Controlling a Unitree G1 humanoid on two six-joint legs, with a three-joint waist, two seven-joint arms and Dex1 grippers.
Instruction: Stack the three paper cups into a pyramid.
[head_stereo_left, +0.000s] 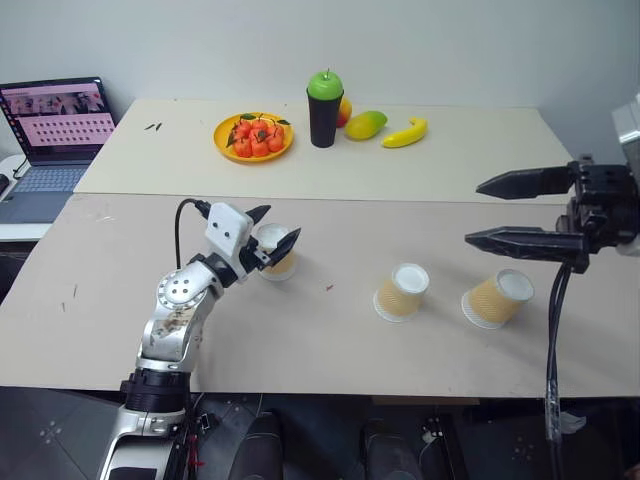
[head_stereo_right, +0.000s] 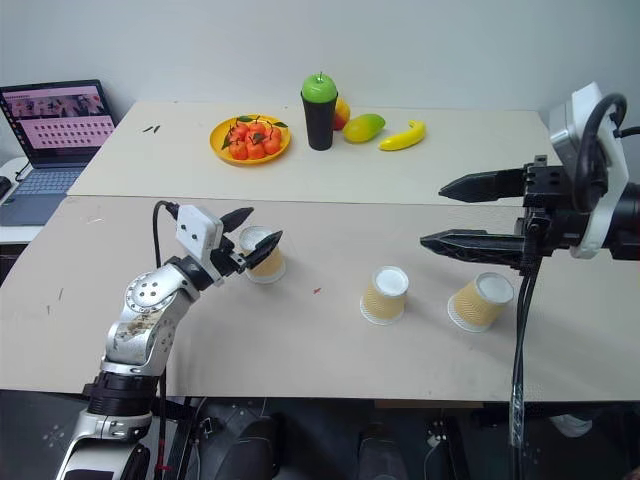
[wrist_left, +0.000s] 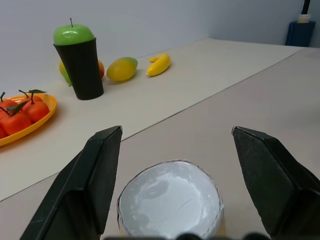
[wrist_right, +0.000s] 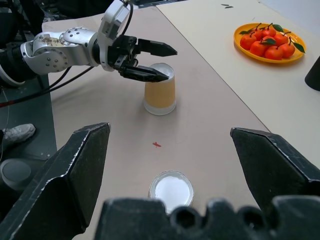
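Three tan ribbed paper cups stand upside down on the near table. My left gripper (head_stereo_left: 284, 220) is shut on the top of the left cup (head_stereo_left: 277, 264), one black finger on each side; its white base (wrist_left: 170, 202) shows between my fingers. I cannot tell whether that cup's rim has left the table. The middle cup (head_stereo_left: 401, 292) and the right cup (head_stereo_left: 497, 298) stand side by side with a gap between them. My right gripper (head_stereo_left: 472, 212) hangs open above and just behind the right cup, holding nothing. No cup rests on another.
On the far table stand a black cup topped with a green apple (head_stereo_left: 324, 100), an orange plate (head_stereo_left: 222, 138) of red fruit, a mango (head_stereo_left: 366, 124) and a banana (head_stereo_left: 405, 132). A laptop (head_stereo_left: 55, 130) sits at the far left. The near table's front edge is close.
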